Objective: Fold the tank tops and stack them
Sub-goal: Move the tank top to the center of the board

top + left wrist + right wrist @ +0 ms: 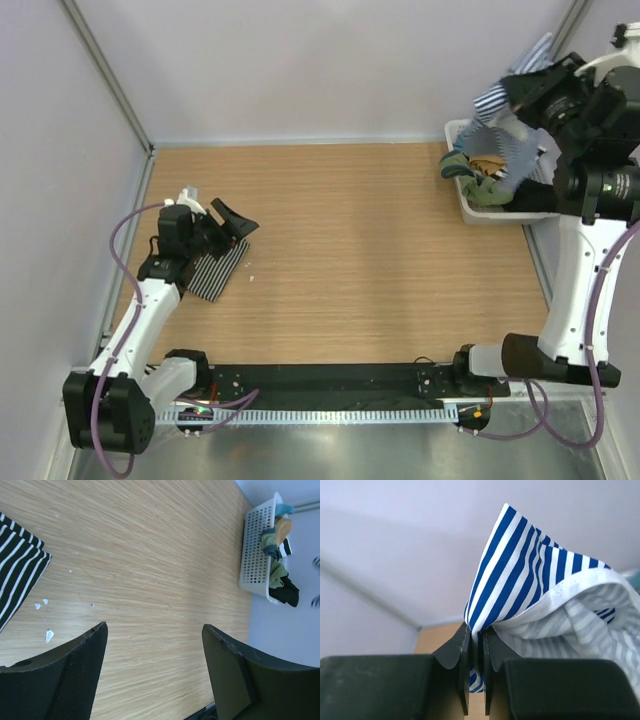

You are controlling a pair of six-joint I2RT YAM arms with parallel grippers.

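Pinched by one thin fold in my right hand (476,630), the blue-striped top (520,570) could slip; my left hand (155,626) gapes empty.

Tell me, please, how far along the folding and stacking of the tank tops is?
Done: the black-and-white tank top lies folded flat beside the open left gripper. In hand: the right gripper is shut on the blue-and-white tank top, held up over the basket. Left: folding it and stacking the two.
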